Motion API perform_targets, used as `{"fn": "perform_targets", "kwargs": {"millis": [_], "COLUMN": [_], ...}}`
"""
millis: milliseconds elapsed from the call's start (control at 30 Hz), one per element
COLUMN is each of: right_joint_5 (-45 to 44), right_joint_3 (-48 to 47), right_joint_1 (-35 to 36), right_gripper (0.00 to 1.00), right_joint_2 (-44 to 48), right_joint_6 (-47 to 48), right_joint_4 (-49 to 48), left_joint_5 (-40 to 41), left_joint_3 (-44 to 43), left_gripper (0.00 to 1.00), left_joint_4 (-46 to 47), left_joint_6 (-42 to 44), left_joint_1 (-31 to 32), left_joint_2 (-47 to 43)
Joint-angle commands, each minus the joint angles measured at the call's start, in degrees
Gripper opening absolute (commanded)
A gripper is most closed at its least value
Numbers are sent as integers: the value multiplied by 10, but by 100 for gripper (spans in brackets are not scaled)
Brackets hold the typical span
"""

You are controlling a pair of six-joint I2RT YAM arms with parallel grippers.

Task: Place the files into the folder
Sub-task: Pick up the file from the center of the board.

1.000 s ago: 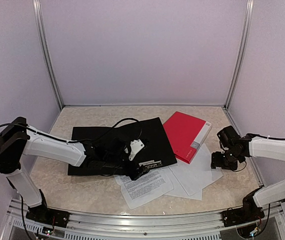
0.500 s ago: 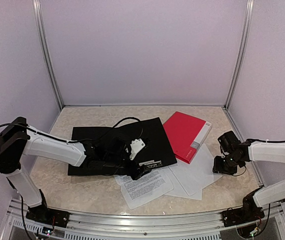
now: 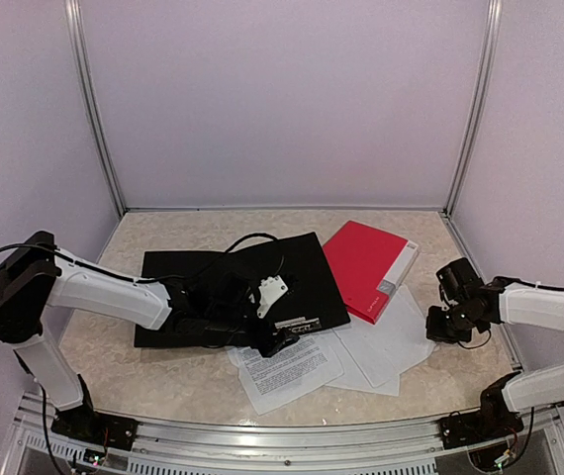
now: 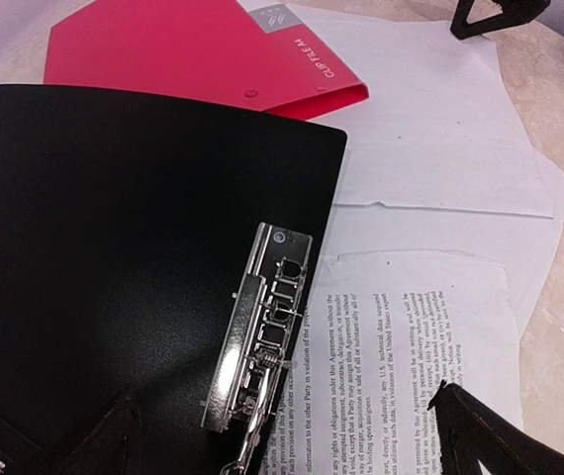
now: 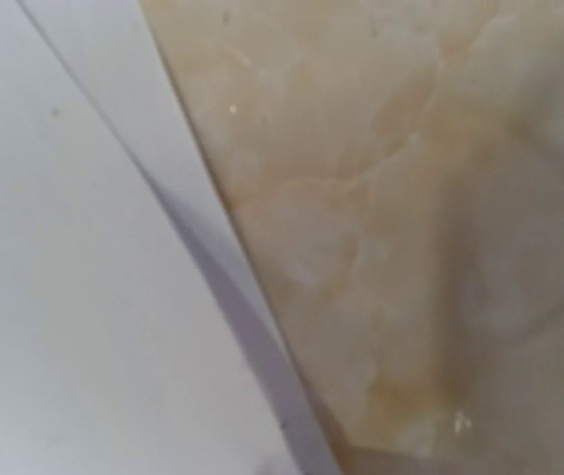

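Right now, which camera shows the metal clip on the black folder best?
The left wrist view: the metal clip sits large and sharp on the black folder, beside a printed sheet. The top external view shows it as a tiny pale strip; the right wrist view misses it, showing paper and tabletop.

- I see the open folder (image 3: 302,259) lying mid-table (image 3: 163,381), with the clip file (image 3: 366,262) right beside it on the right.
- The printed sheet (image 3: 287,368) sits in front of the folder's near right corner, next to the ring clip (image 4: 262,332).
- The blank sheets (image 3: 393,341) are right of that, in front of the clip file.
- My left gripper (image 3: 274,336) is over that folder corner, and my right gripper (image 3: 438,327) is at the sheets' right edge.
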State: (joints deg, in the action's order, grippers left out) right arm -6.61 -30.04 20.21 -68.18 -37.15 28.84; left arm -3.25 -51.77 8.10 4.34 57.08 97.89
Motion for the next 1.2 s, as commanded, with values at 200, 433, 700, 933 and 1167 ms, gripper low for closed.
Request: {"fn": "perform_targets", "kwargs": {"millis": [200, 433, 700, 933, 1167], "right_joint_5": [-22, -80, -189, -183, -179], "right_joint_3": [-47, -104, -220, -304, -380], "right_joint_1": [-4, -4, -4, 6, 67], "right_gripper": [0, 0, 0, 0, 0], "right_joint_2": [15, 56, 105, 117, 90], "right_joint_6": [25, 20, 31, 53, 66], "right_joint_4": [30, 90, 192, 221, 207], "left_joint_5": [0, 30, 56, 66, 49], "left_joint_3": [-17, -41, -72, -100, -127], "left_gripper": [99, 99, 99, 99, 99], "left_joint_4": [-18, -44, -70, -79, -110], "left_joint_6": [3, -1, -34, -41, -98], "left_joint_1": [0, -2, -14, -21, -45], "left_joint_2": [13, 17, 18, 18, 19]}}
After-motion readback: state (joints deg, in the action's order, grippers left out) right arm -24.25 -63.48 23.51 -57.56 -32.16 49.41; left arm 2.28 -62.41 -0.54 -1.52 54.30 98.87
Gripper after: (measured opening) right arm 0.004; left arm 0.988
